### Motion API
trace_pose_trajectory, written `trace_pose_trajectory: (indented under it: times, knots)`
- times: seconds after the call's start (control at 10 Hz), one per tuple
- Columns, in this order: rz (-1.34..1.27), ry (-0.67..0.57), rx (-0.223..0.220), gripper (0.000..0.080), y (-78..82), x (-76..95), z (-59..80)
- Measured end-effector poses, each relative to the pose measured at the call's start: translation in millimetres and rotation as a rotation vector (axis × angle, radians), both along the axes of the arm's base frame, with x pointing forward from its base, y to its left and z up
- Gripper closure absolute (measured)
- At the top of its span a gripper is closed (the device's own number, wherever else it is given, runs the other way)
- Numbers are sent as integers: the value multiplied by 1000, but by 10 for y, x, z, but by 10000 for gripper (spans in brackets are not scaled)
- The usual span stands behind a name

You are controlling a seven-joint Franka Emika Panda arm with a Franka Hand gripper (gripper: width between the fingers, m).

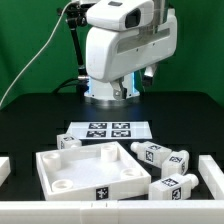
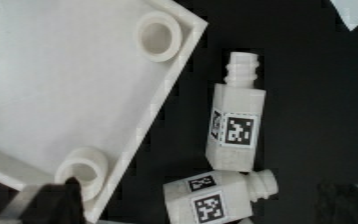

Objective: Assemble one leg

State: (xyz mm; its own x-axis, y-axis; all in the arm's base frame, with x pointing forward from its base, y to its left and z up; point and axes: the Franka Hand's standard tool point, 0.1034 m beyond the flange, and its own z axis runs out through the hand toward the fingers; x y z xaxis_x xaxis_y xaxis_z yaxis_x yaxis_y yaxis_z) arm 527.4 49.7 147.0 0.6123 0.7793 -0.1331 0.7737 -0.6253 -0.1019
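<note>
Panel (image 1: 88, 168) is seen nearest the exterior camera, lying flat on the bench (image 1: 30, 125) with its rim upward. Arm (image 1: 120, 45) is held high behind it, well clear of all parts. Marker board (image 1: 101, 130) lies between the arm base and the panel.

Three legs are noted just beside the panel edge on the exterior view's right. In the wrist view two are seen close up. One leg (image 2: 234, 112) lies on its side near the panel edge but apart from it, tag face up, with its narrow round end (image 2: 243, 68) pointing away from the second leg (image 2: 211, 196). The narrow end appears ribbed, though blur prevents certainty. Two round corner sockets (image 2: 155, 35) are visible in the panel; both look unfilled.

Fingers (image 2: 48, 200): two dark blurred shapes at the wrist view's bottom edge are made out, one at left over the panel corner and one at right. They are wide apart. Nothing is seen held.

Step judged: early, pre-grasp. No leg has been fitted in either socket seen.

Next move, as judged: the fingers must be brought over the leg and set across its blocky body, not the round end. They must then be lowered and closed. The leg lies flat, so it must be turned upright before the narrow end can be entered into a socket.
</note>
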Motion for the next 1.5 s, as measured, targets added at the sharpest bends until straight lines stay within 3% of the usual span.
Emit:
trace_pose_trajectory:
  times: [0.9, 1.2, 1.5]
  knots:
    - [-71, -19, -10, 150, 36, 15, -50]
    - [-177, -63, -14, 150, 217, 65, -176]
    - [-170, -110, 13, 150, 389, 145, -466]
